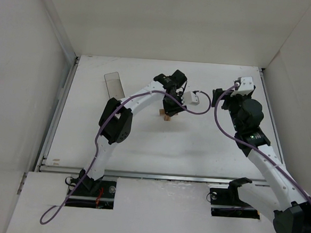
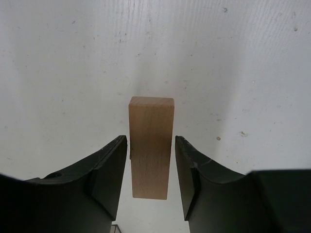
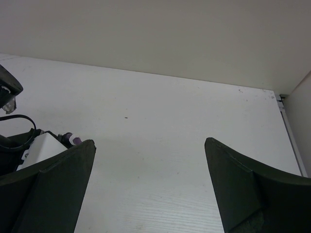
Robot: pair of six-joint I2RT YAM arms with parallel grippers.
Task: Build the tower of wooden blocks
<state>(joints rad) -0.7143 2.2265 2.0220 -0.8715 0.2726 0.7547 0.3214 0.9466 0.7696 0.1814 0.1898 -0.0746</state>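
Note:
The wood block tower (image 1: 167, 115) stands mid-table as a small tan stack. In the left wrist view its top piece, a light wooden bar (image 2: 150, 145), lies lengthwise between my left gripper's fingers. The left gripper (image 2: 151, 141) hangs straight over the stack (image 1: 169, 108), and a thin gap shows on each side of the bar, so the jaws are open and not pressing it. My right gripper (image 1: 221, 97) hovers to the right of the tower. In its own view the right gripper (image 3: 150, 145) is wide open with only bare table between the fingers.
A clear plastic box (image 1: 114, 85) lies at the back left. White walls enclose the table on three sides. The left arm's white wrist camera (image 3: 43, 145) and purple cable (image 1: 198, 110) sit between the two grippers.

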